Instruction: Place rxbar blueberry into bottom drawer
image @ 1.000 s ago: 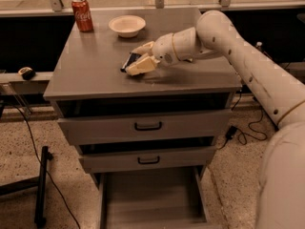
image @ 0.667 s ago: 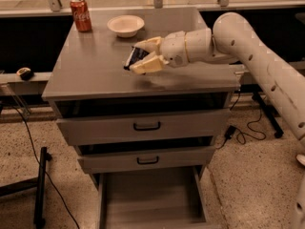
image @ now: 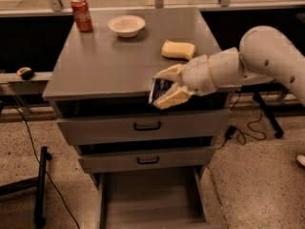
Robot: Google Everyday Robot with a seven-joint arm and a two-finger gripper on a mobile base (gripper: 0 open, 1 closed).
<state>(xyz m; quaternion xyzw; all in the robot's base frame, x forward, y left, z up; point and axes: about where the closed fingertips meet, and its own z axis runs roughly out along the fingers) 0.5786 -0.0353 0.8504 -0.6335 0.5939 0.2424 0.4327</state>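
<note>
My gripper is shut on the rxbar blueberry, a dark blue glossy bar held between my two pale fingers. I hold it in the air at the front edge of the cabinet top, above the upper drawers. The bottom drawer is pulled open below, a grey tray with a plain flat floor and nothing in it. My arm comes in from the right.
On the grey cabinet top stand a red soda can, a white bowl and a yellow sponge-like block. Two upper drawers with black handles are shut. Cables and a stand lie on the floor at the left.
My gripper has carried the bar forward to the front edge. The yellow block, hidden before, now shows on the top.
</note>
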